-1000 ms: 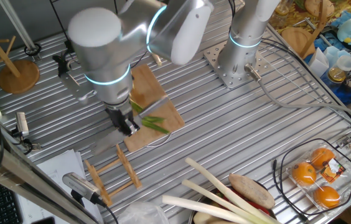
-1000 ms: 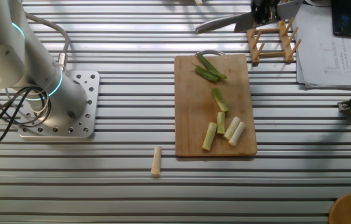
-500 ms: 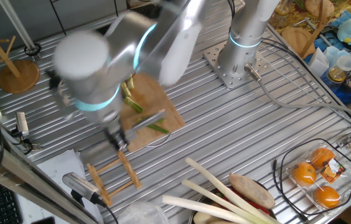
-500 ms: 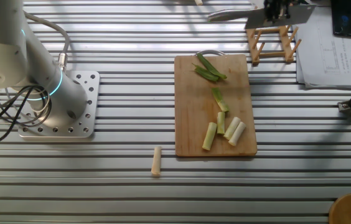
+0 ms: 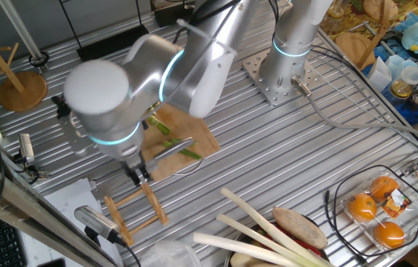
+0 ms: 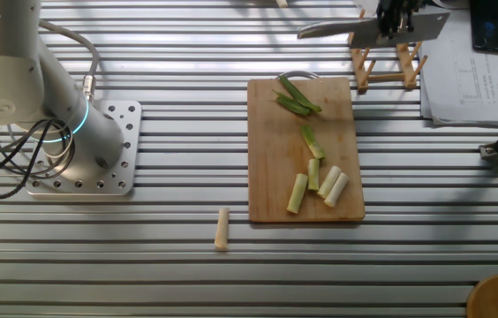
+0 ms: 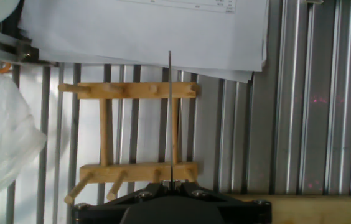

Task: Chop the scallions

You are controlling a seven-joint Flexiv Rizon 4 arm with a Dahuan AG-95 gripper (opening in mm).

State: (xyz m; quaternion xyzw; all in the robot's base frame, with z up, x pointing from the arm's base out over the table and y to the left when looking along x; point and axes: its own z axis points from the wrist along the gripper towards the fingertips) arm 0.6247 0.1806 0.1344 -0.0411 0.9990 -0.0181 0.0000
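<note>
the short pale and green scallion pieces lie cut on the rectangular wooden chopping board, with the dark green leaf tips at the board's far end, near its metal handle. one stray pale piece sits off the board on the ridged metal table. so i'd say the chopping looks mostly done. what's left, by my reading, is parking the tool. my gripper is pinched on the steel kitchen knife, and i'm holding it over the small wooden peg rack beside the white paper sheets. in the hand view the blade runs edge-on above the rack, not yet seated.
</note>
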